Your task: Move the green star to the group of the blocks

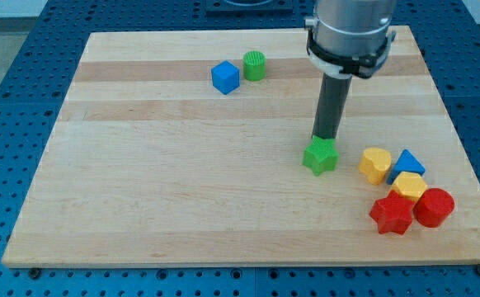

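Green star nearly at the group, a short gap left to close

My tip (pixel 326 138) touched the upper edge of the green star (pixel 321 156); being a bare rod, it held nothing and could only push. The star sat right of the board's middle, toward the lower right corner, near but apart from the yellow heart (pixel 376 164), the closest of the group. Beside the heart clustered the blue triangle (pixel 408 162), yellow hexagon (pixel 408 186), red star (pixel 391 214) and red cylinder (pixel 434 206). The blue cube (pixel 224 77) and green cylinder (pixel 255 65) lay well apart near the top edge.
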You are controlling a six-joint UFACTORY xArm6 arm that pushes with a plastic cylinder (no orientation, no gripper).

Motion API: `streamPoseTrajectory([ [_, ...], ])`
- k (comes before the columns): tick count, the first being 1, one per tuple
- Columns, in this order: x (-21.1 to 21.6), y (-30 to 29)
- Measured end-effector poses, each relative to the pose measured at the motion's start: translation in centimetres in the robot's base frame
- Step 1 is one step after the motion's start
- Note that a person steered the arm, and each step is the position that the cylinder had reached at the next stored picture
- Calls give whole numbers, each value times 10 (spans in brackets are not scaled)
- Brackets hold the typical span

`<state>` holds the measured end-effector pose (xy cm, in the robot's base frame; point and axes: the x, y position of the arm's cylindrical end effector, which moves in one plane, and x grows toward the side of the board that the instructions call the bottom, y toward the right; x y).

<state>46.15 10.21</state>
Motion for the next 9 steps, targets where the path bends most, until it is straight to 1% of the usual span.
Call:
streamPoseTrajectory([
  [1, -7, -6],
  [2, -11, -25],
  [3, -10, -48],
  [4, -7, -52],
  [6, -1, -52],
  [9, 19, -30],
])
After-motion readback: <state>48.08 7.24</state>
